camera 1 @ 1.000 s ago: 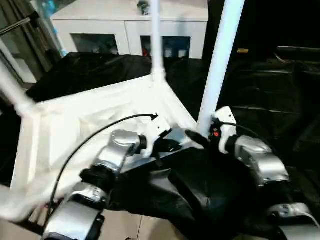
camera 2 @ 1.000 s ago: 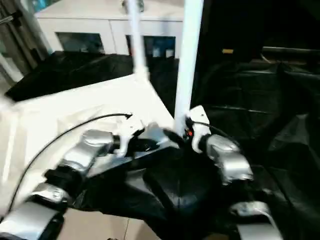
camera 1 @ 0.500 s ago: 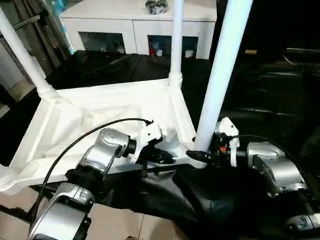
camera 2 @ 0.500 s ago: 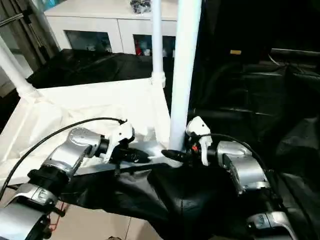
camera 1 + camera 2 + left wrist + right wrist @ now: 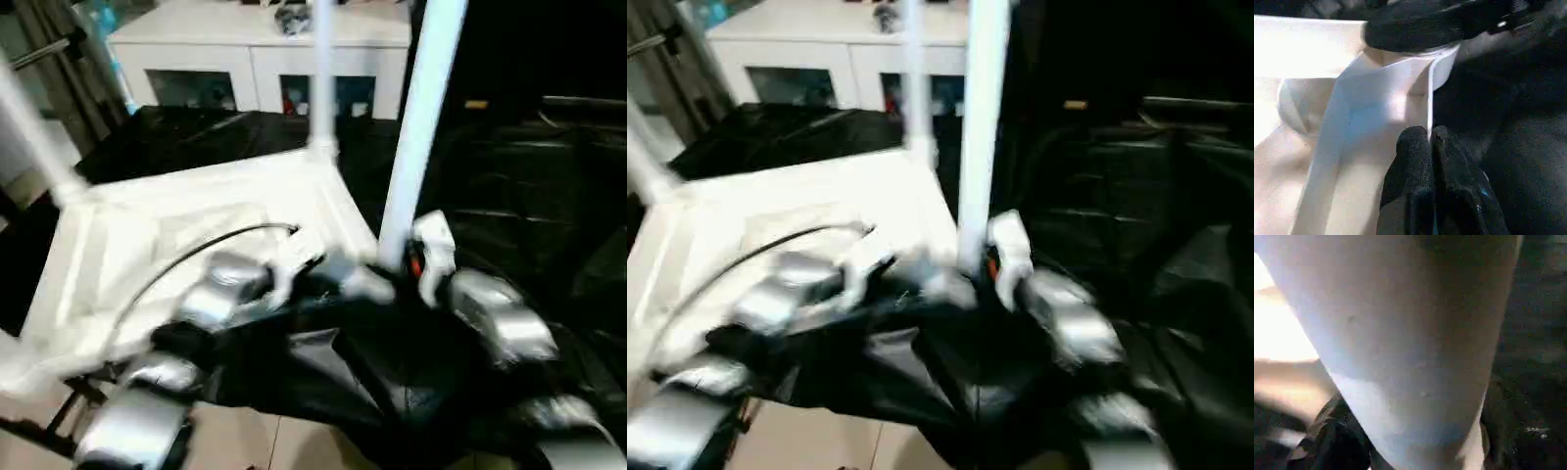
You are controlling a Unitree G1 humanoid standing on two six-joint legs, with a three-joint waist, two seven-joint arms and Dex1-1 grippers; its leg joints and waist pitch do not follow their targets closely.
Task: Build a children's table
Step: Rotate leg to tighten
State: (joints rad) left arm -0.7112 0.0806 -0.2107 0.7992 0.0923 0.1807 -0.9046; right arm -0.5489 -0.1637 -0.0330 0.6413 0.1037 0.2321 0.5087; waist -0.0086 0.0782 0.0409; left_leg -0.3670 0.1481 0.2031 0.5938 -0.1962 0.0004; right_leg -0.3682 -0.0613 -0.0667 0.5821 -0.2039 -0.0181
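The children's table lies upside down: its white tabletop (image 5: 196, 225) rests ribbed side up on the black-draped work table. Three white legs stand up from its corner sockets: one at the near right (image 5: 416, 127), one at the far right (image 5: 321, 78) and one at the far left (image 5: 34, 137). My left gripper (image 5: 1430, 134) is shut on the thin rim (image 5: 1429, 98) of the tabletop beside the near right corner socket. My right gripper (image 5: 392, 272) sits at the foot of the near right leg (image 5: 1415, 347), which looms right in front of the right wrist camera.
A white cabinet (image 5: 255, 59) stands behind the work table. Black cloth (image 5: 509, 196) covers the table to the right and bunches up at the front (image 5: 392, 372) under my forearms. Pale floor (image 5: 255, 441) shows below the near edge.
The head views have swung and blurred, so the camera has moved. Both grippers stay at the near right corner of the tabletop, the right one still against the leg's foot.
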